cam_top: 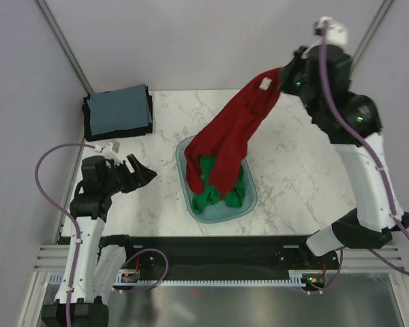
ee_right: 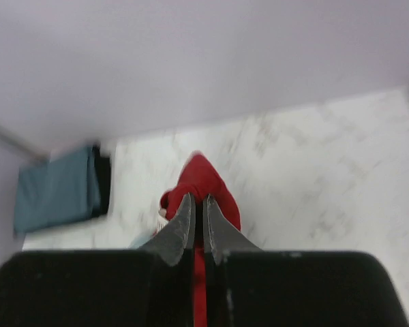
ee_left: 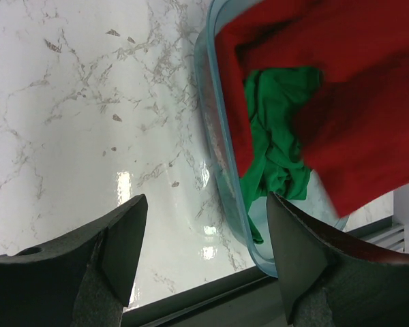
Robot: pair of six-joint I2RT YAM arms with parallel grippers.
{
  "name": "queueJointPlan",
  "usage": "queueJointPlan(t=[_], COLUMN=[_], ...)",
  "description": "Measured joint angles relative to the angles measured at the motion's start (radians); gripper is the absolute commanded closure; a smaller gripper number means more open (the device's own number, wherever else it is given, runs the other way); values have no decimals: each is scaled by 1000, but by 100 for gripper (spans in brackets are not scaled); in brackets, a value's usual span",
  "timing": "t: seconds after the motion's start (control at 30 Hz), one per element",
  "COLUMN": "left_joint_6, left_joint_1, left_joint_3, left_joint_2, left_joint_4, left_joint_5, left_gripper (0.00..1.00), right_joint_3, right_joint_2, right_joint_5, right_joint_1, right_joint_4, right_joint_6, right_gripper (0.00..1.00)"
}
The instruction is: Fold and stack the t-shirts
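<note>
Right tool [cam_top: 281, 73], upper right of the overhead frame, is clamped shut on the neck end of the dark red t-shirt [cam_top: 232, 136], which hangs slantwise down into the teal basin [cam_top: 183, 155] at centre, over the green t-shirt [cam_top: 225, 194] inside it. Left tool [cam_top: 144, 174], jaws wide and empty, stands left of the basin above bare bench [cam_top: 165, 119]. Folded stack [cam_top: 119, 109], grey-blue uppermost, lies upper left by the wall corner, well apart; open bench lies right of the basin.

Lab test cell: plain grey walls [cam_top: 191, 41] enclosing marble-patterned table [cam_top: 293, 163].
</note>
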Motion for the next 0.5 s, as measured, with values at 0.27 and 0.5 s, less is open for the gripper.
queueJointPlan(t=[0.27, 0.5], left_joint_6=[0, 0], left_joint_1=[-9, -11], left_joint_3=[0, 0], left_joint_2=[3, 26], left_joint_4=[0, 0], left_joint_5=[-7, -7], left_gripper=[22, 22], right_joint_3=[-136, -560], right_joint_2=[-369, -376], right_joint_5=[460, 467], right_joint_1=[-39, -66], right_joint_4=[-2, -82], right_joint_6=[-39, 26], right_gripper=[100, 2])
